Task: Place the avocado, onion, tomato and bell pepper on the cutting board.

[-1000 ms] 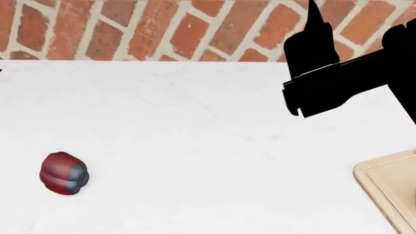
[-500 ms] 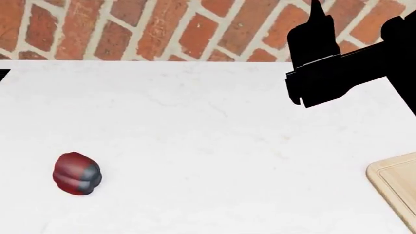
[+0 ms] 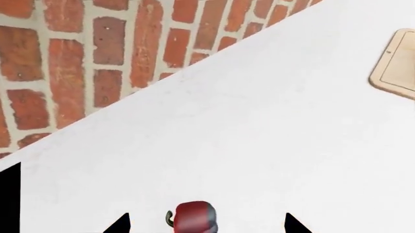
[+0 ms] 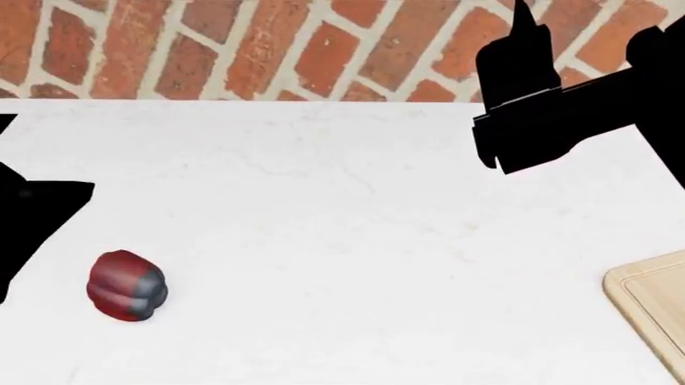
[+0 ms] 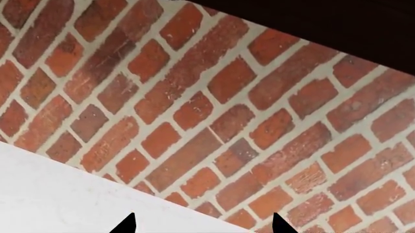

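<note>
The bell pepper, red with a grey patch, lies alone on the white counter at the left. In the left wrist view the bell pepper sits between the wide-apart tips of my left gripper, which is open and not touching it. A corner of the light wooden cutting board shows at the right edge, with nothing visible on it. My right gripper is open and empty, held high and facing the brick wall. The avocado, onion and tomato are out of view.
A red brick wall runs along the back of the counter. My left arm is a black shape at the left edge, just above the pepper. My right arm hangs over the counter's back right.
My left arm has come into the head view at the left edge, near the pepper. The view shifted slightly, then held still. The right arm has barely moved.
</note>
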Controlling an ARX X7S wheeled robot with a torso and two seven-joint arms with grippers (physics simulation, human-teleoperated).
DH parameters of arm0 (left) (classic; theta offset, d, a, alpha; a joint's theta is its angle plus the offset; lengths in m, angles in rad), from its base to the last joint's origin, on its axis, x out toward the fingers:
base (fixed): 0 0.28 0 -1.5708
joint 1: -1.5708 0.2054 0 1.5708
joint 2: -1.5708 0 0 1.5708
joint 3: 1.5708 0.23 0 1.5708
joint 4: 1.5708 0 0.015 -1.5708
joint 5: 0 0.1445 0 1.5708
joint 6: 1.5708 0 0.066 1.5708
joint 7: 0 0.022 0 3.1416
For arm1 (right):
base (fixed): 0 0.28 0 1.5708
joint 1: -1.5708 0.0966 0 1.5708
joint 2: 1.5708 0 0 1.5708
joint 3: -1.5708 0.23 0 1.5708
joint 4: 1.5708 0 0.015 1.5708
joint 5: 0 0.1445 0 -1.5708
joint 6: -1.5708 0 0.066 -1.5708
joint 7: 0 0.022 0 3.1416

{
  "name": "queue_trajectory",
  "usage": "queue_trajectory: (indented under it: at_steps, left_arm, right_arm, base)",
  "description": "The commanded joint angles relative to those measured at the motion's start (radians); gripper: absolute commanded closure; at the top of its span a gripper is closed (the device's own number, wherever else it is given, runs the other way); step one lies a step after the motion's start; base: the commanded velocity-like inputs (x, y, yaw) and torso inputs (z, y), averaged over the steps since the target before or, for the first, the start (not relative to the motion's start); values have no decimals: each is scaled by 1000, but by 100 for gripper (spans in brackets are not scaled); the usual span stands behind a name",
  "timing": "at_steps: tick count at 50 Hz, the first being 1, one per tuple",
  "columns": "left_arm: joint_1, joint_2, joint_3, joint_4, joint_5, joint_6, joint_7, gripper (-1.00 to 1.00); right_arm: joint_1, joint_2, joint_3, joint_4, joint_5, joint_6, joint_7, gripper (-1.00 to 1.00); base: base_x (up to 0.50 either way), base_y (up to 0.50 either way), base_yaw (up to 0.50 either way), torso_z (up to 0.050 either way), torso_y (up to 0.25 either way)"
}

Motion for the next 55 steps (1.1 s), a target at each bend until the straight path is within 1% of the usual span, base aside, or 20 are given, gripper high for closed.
queue_trajectory:
  at_steps: [1, 14, 22, 27, 40, 55]
  left_arm:
    - [74, 79, -7, -4, 160, -31, 85, -100]
    - [153, 135, -10, 7, 282, -5, 153, -100]
    - [171, 160, -7, 7, 309, 8, 171, -100]
    - [209, 180, -3, 6, 349, 31, 188, -100]
    - [271, 202, 16, 0, 425, 58, 218, -100]
    - [316, 195, 32, -22, 493, 82, 244, -100]
  right_arm:
    - [-20, -18, 19, -11, -45, -3, -28, -100]
    - [-31, -13, 18, -17, -42, -11, -24, -100]
    - [-41, -2, 23, -27, -38, -19, -23, -100]
    - [-52, 4, 27, -29, -35, -30, -20, -100]
    - [-84, 19, 29, -37, -57, -48, -34, -100]
    - [-94, 28, 30, -46, -42, -53, -23, -100]
  base:
    - [0, 0, 0, 0, 0]
    - [0, 0, 0, 0, 0]
    - [0, 0, 0, 0, 0]
    - [0, 0, 0, 0, 0]
    - [0, 0, 0, 0, 0]
    - [0, 0, 0, 0, 0]
